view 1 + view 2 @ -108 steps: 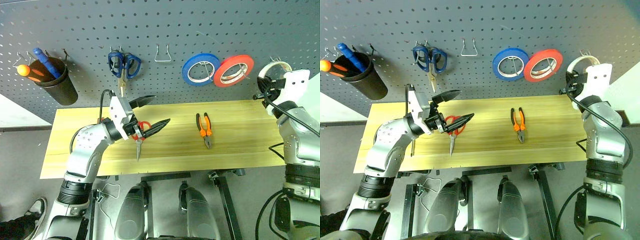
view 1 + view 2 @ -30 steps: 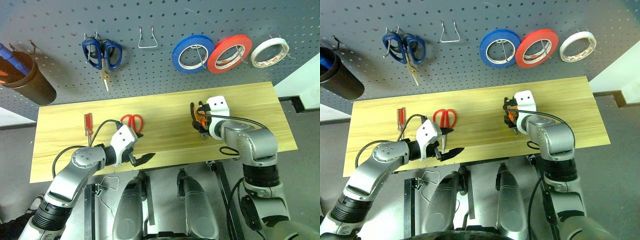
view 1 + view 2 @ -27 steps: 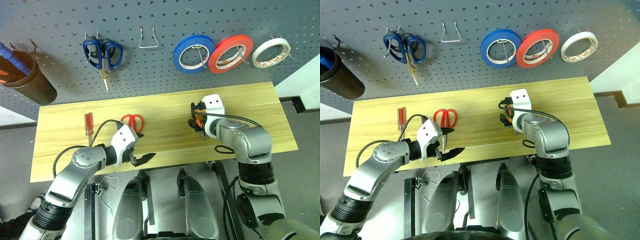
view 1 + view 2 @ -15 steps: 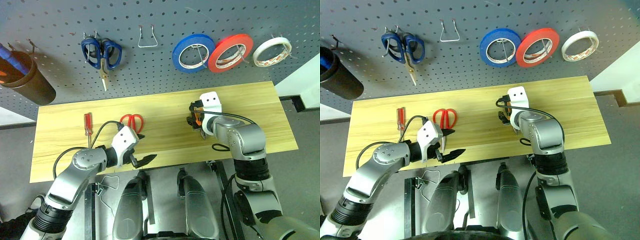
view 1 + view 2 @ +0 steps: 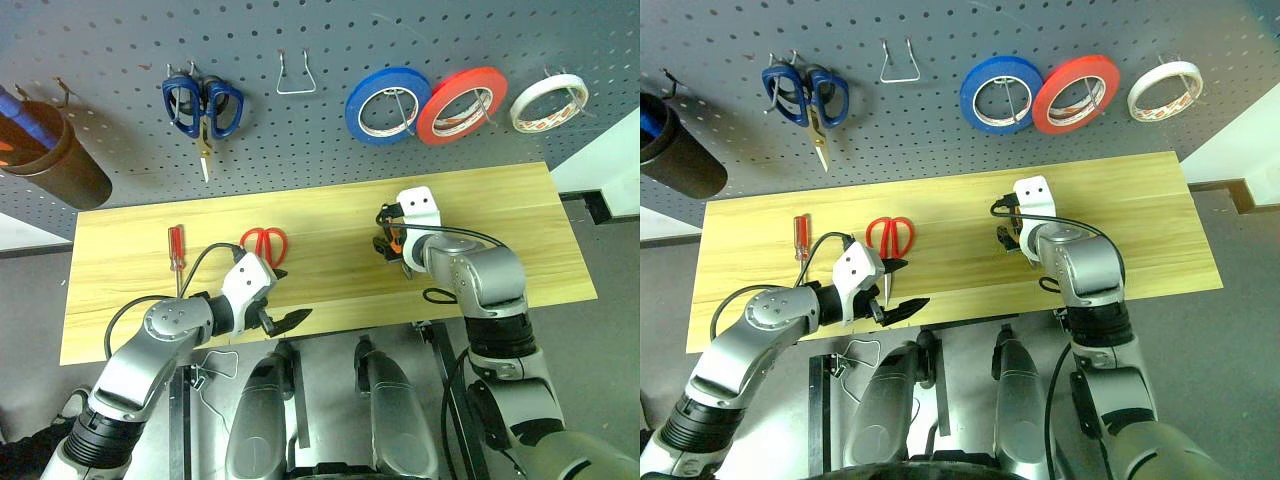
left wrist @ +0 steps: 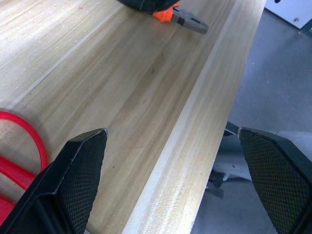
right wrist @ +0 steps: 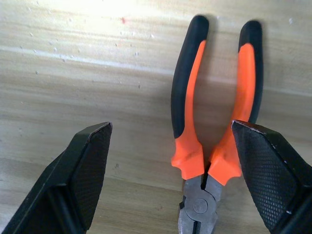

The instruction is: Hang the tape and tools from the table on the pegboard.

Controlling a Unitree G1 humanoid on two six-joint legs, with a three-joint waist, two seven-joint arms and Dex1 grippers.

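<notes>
Right gripper [image 7: 170,170] poised over the pliers [image 7: 214,122] on the table [image 5: 520,210], fingers spread wide and holding nothing. In the wrist view one finger [image 7: 80,170] sits well off to the side of the handles while the other [image 7: 270,170] is just beside the far handle, so the pliers lie off-centre in the gap. Likely fault: a closure from here may catch one handle only, or push the pliers sideways across the wood. A grip near the steel head could also let the handles swing open on lifting.

Left gripper [image 6: 170,180] waits at the table's front edge, fingers fully apart and empty, near the scissors [image 5: 264,243]. The screwdriver [image 5: 176,247] lies further left. The tape [image 5: 548,101] already hangs on the pegboard [image 5: 300,130], beside the red roll [image 5: 465,103].
</notes>
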